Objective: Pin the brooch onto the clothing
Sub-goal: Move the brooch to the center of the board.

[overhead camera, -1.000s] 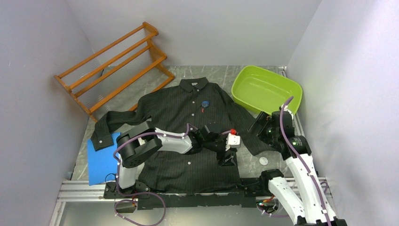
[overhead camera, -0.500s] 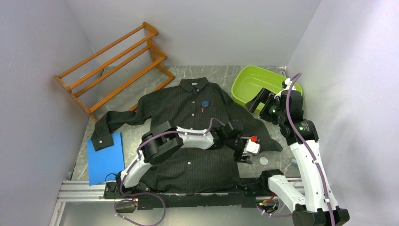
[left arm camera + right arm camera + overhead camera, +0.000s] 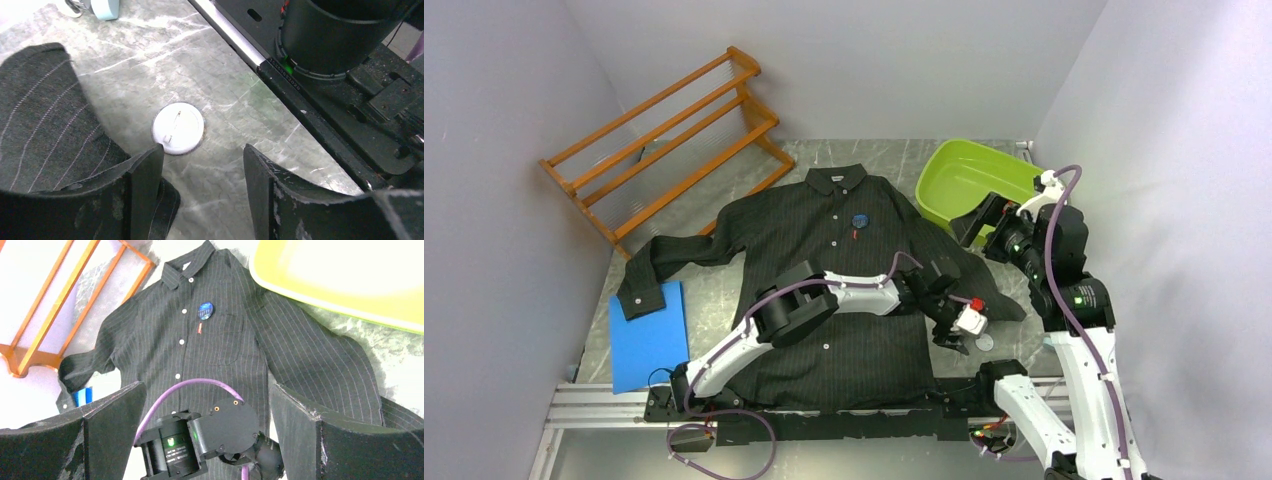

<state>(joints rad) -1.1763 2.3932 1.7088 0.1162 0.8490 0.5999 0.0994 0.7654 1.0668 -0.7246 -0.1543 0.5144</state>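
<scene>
The black pinstriped shirt (image 3: pixel 824 250) lies flat on the table, collar to the back, and also shows in the right wrist view (image 3: pixel 225 355). A blue round badge (image 3: pixel 860 221) sits on its chest, above a tiny red mark. A white round brooch (image 3: pixel 985 342) lies pin side up on the bare table right of the shirt's hem. My left gripper (image 3: pixel 954 340) is open and empty, low over the table. In its wrist view (image 3: pixel 202 150) the brooch (image 3: pixel 178 128) lies just beyond its left finger. My right gripper (image 3: pixel 979 218) hangs open and empty, high over the shirt's right sleeve.
A green tub (image 3: pixel 984 185) stands at the back right. A wooden rack (image 3: pixel 664 130) leans at the back left. A blue pad (image 3: pixel 646 335) lies by the left cuff. The black base rail (image 3: pixel 300 95) and right arm base (image 3: pixel 345 35) are close beside the brooch.
My left arm has stretched right, from over the shirt's lower front to the white brooch. My right arm has risen and swung back toward the green tub.
</scene>
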